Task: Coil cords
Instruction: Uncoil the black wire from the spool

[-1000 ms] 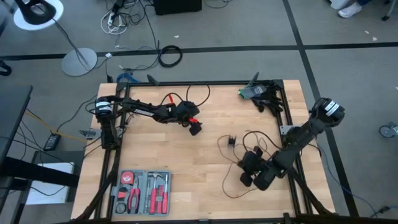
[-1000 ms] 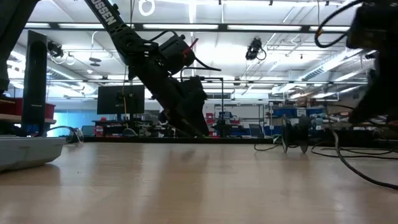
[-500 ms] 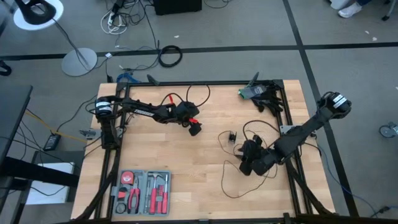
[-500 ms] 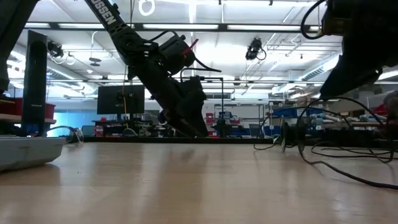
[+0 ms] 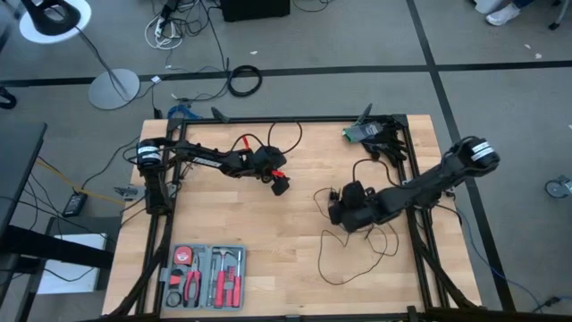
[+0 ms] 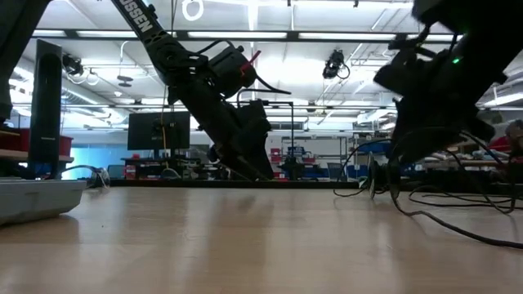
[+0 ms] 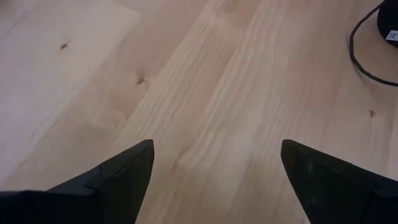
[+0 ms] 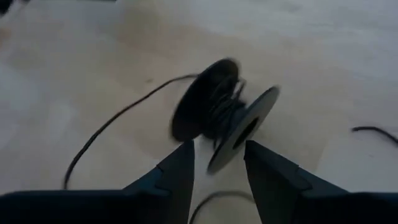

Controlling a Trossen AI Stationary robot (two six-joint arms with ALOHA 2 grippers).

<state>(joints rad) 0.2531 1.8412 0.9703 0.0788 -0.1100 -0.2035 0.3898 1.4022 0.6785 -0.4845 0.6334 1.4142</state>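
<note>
A small black spool (image 8: 224, 127) with thin black cord wound on it stands on its rims on the wooden table. It also shows in the high view (image 5: 332, 195). Loose cord (image 5: 344, 259) trails from it in slack loops toward the near edge. My right gripper (image 8: 219, 163) is open, its fingertips just short of the spool's near flange; I cannot tell whether they touch it. It sits right of the table's middle (image 5: 340, 211). My left gripper (image 7: 214, 165) is open and empty over bare wood near the middle (image 5: 281, 186).
A tool tray (image 5: 206, 275) lies at the near left. A green and black object (image 5: 365, 134) sits at the far right corner. A loop of cord (image 5: 362, 165) rises beside my right arm. Bare wood lies between the two grippers.
My right gripper has moved from near the table's near right side toward the far side, up to the spool. The loose loops of cord on the table have shifted with it. My left arm has kept still.
</note>
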